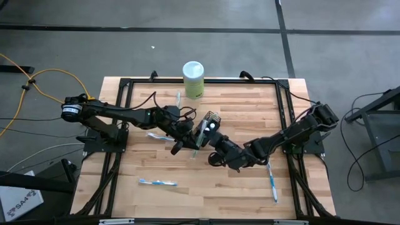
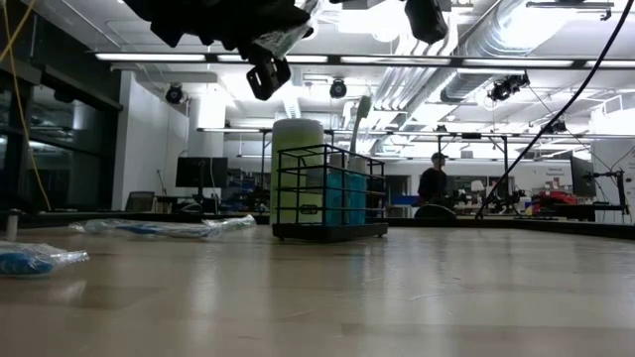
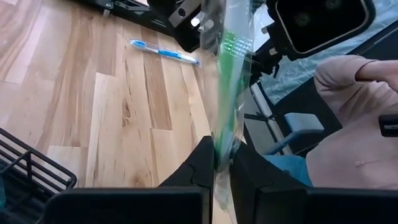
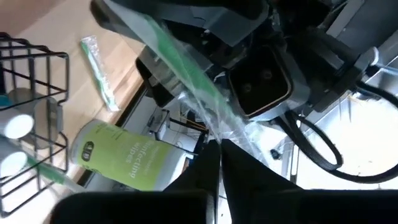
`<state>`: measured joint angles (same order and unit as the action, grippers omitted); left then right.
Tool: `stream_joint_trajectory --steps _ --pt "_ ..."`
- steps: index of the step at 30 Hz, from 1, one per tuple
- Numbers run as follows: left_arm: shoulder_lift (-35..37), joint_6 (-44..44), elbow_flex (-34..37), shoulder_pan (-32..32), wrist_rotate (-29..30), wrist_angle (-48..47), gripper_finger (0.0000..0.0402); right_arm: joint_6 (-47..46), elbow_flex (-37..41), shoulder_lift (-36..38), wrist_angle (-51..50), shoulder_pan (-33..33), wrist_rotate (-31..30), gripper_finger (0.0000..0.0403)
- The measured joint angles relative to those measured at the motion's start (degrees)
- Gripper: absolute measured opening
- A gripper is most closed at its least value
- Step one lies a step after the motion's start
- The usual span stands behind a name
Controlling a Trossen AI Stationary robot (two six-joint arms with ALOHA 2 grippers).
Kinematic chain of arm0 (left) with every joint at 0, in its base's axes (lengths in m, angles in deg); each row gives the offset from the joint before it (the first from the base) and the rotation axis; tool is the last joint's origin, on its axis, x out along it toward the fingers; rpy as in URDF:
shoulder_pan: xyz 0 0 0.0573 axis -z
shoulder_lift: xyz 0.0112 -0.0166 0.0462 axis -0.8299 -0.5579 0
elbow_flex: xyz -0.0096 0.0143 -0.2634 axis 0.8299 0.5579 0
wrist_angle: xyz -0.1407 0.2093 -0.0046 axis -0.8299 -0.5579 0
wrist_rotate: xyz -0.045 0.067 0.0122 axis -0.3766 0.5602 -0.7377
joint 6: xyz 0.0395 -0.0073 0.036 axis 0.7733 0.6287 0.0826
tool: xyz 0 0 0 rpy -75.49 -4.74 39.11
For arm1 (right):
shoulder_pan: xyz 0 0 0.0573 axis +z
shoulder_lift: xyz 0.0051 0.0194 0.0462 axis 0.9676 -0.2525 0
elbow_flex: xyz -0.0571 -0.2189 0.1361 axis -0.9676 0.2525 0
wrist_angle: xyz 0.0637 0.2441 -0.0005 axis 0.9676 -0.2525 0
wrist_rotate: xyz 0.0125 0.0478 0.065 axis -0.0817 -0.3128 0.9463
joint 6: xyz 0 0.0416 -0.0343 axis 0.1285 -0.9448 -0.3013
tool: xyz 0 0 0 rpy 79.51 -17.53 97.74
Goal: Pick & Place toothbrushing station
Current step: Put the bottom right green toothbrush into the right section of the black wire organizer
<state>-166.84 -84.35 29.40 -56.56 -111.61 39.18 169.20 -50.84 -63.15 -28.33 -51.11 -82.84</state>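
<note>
**Desk:** Count the toothbrushes for me.

**Me:** I count six. Four lie on the pale wooden worktop (image 1: pixel 237 194) in my high view. There is a blue-and-white toothbrush (image 1: pixel 157 182) near the front left and a second blue-and-white one (image 1: pixel 272 181) at the right. A third one (image 1: pixel 156 135) lies partly under the left arm, and a greenish one (image 1: pixel 178 99) lies beside the canister. The fifth, a thin green toothbrush in a clear wrapper (image 3: pixel 231 56), is off the worktop, between the two arms.

**Desk:** Who holds it?

**Me:** Both do. The left gripper (image 3: pixel 216 158) has its jaws pinched on the lower part of the wrapper. The right gripper (image 4: pixel 219 155) has its jaws pressed together on the wrapper too. They meet at mid-worktop, just in front of the holder.

**Desk:** And the holder itself?

**Me:** There is one small black wire-mesh box holder (image 2: pixel 327 193). It stands upright on the worktop near the middle, towards the back. In it I see teal tubes (image 2: pixel 337 198), and my right wrist view shows two white caps (image 4: pixel 17 124). I see the sixth brush standing in it, though the arms cover part of it from above.

**Desk:** Anything else?

**Me:** One tall pale green cylindrical canister with a white lid (image 1: pixel 193 79) stands at the back edge, behind the holder and apart from it. One person (image 2: pixel 432 183) shows far off in the room.
</note>
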Motion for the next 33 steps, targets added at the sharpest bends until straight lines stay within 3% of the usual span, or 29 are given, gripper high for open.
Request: stream_joint_trajectory --steps 9,15,24,33 --pt "0.02 0.87 -0.04 0.04 -0.28 0.09 0.0016 -0.94 0.02 0.00 -5.34 1.82 -0.01 0.0037" --pt "0.02 0.83 -0.04 0.04 0.05 0.07 0.0016 -6.91 0.02 0.00 -5.42 2.98 -0.86 0.0073" --pt "0.02 6.73 -0.04 0.11 0.39 -3.22 0.0016 -32.39 0.02 0.00 -5.71 3.53 -4.48 0.0104" --pt "0.02 15.25 -0.04 2.83 8.26 -9.31 0.0016 -54.19 0.02 0.00 -8.37 4.99 0.83 0.0106"
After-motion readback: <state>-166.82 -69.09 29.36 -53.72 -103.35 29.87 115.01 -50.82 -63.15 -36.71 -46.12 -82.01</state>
